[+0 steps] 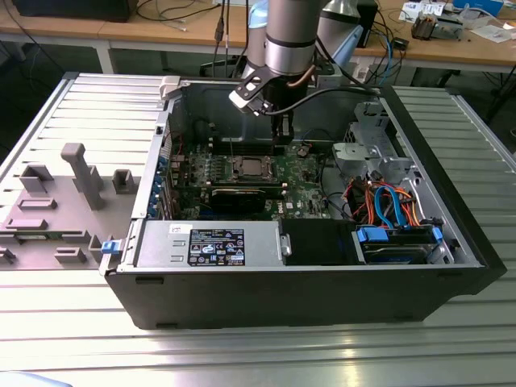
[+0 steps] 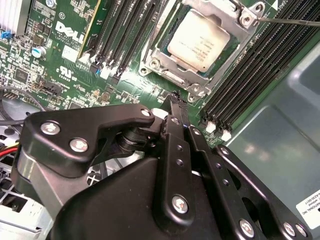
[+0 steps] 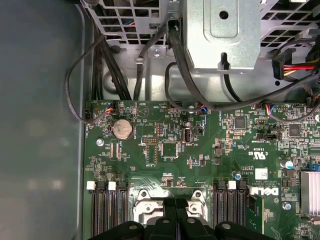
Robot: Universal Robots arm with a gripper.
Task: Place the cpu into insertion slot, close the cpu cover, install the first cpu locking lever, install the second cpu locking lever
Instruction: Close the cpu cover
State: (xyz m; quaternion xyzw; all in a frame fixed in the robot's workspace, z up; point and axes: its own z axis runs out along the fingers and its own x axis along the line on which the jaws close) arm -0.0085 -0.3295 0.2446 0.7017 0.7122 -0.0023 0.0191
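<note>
The cpu (image 2: 200,41), a small square chip with a silver-grey top, lies in the insertion slot (image 2: 159,64) on the green board. The cpu cover (image 2: 220,9) lies flat around it, and the chip shows through its window. A thin locking lever (image 2: 292,22) runs from the socket's corner out over the memory slots. My gripper (image 2: 174,100) is shut with nothing in it, and its tips hang above the board beside the socket. In the exterior view the gripper (image 1: 284,142) hovers just behind the socket (image 1: 248,168), toward the exterior view's right. The first wrist view has the gripper (image 3: 176,207) over the socket's edge (image 3: 145,206).
Black memory slots (image 2: 250,75) flank the socket. A black graphics card (image 1: 242,196) lies in front of it, and a power supply (image 1: 210,242) stands at the case front. A drive cage (image 1: 363,153) and coloured cables (image 1: 387,201) crowd the exterior view's right. Case walls (image 1: 173,121) enclose the board.
</note>
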